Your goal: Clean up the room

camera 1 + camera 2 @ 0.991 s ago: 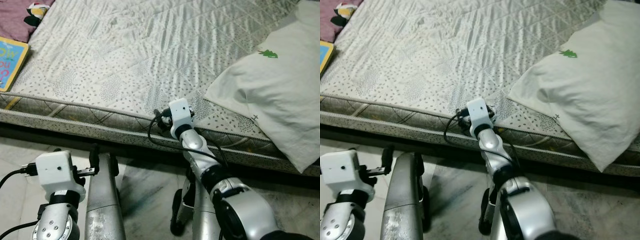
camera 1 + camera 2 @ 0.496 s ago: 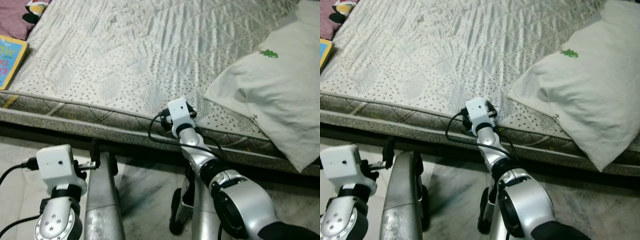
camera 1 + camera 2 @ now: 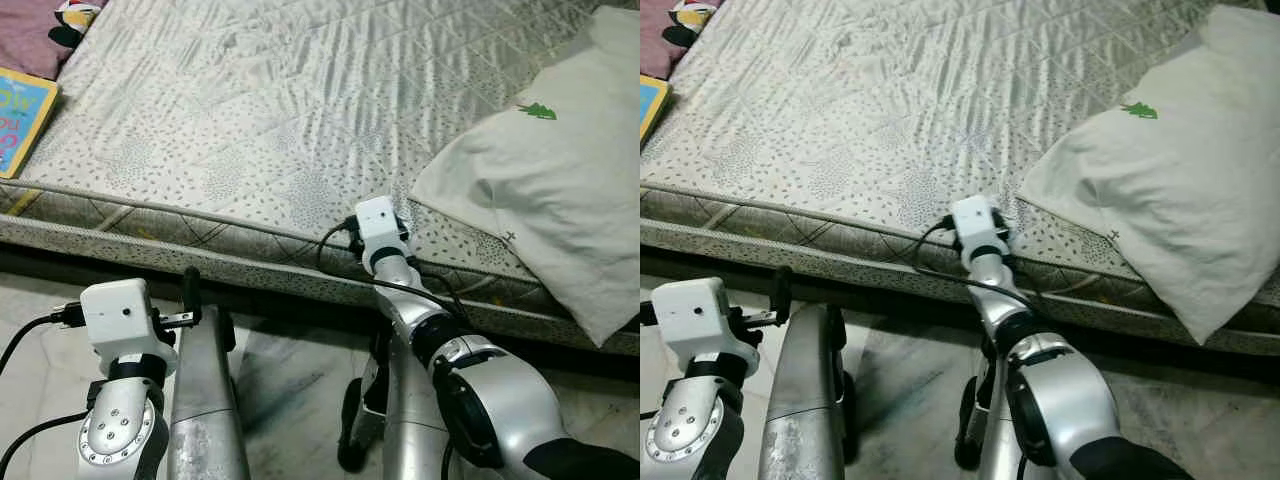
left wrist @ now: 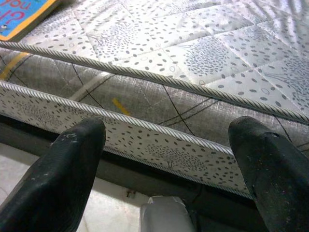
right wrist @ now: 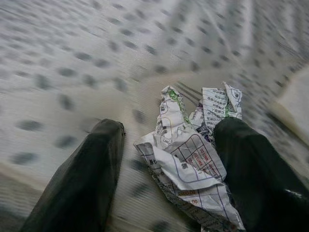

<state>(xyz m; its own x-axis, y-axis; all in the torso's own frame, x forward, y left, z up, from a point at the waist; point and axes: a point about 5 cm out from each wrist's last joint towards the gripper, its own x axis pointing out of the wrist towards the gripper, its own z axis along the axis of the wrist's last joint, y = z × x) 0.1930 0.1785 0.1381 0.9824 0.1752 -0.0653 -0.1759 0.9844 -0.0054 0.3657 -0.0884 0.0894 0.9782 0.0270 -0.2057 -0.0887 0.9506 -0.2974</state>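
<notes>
Right gripper (image 5: pixel 166 159) sits out at the mattress (image 3: pixel 300 110) edge, fingers spread wide, and between them lies a crumpled paper (image 5: pixel 193 159) printed in green and red. One finger (image 5: pixel 251 164) seems to brush the wad; no squeeze on it. Just beside, toward the robot's right, a white pillow (image 3: pixel 540 190) rests. Left gripper (image 4: pixel 169 159) hangs low before the mattress side, fingers wide apart, holding nothing. Far left, a picture book (image 3: pixel 22 115) lies on the bed.
</notes>
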